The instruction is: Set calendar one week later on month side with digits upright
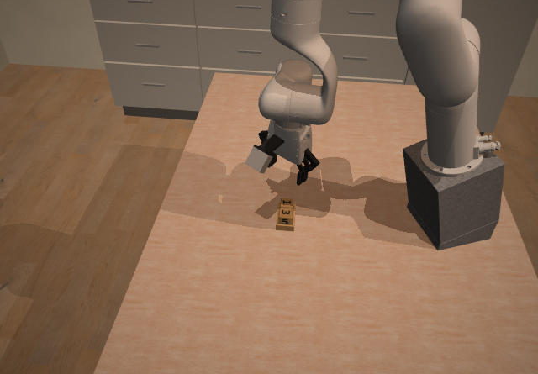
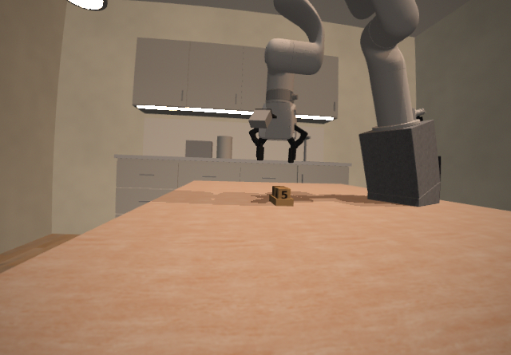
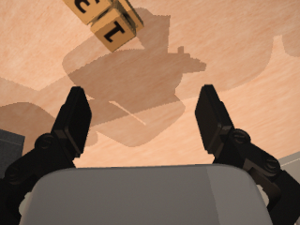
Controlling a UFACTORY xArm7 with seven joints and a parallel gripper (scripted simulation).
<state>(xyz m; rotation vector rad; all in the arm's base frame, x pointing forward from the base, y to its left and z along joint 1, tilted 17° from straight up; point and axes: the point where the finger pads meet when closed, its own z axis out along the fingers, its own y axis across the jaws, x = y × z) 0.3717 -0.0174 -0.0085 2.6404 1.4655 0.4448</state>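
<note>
The small wooden tray (image 1: 285, 227) (image 2: 283, 203) lies on the table and holds two wooden cubes side by side. The near cube (image 1: 285, 212) (image 2: 283, 194) (image 3: 85, 7) shows a 3 on top and an upright 5 on the face towards the top and exterior views. The far cube (image 1: 287, 202) (image 3: 112, 32) shows a 1 on top; its side faces are mostly hidden. No month's name is readable. My gripper (image 1: 286, 171) (image 2: 275, 159) (image 3: 142, 98) is open and empty, above the table and higher than the cubes. In the wrist view the cubes are beyond the fingertips, at the upper left.
The robot's dark base block (image 1: 456, 205) (image 2: 392, 165) stands on the table at the right. The arm's shadow falls around the tray. Kitchen drawers (image 1: 147, 27) stand behind the table.
</note>
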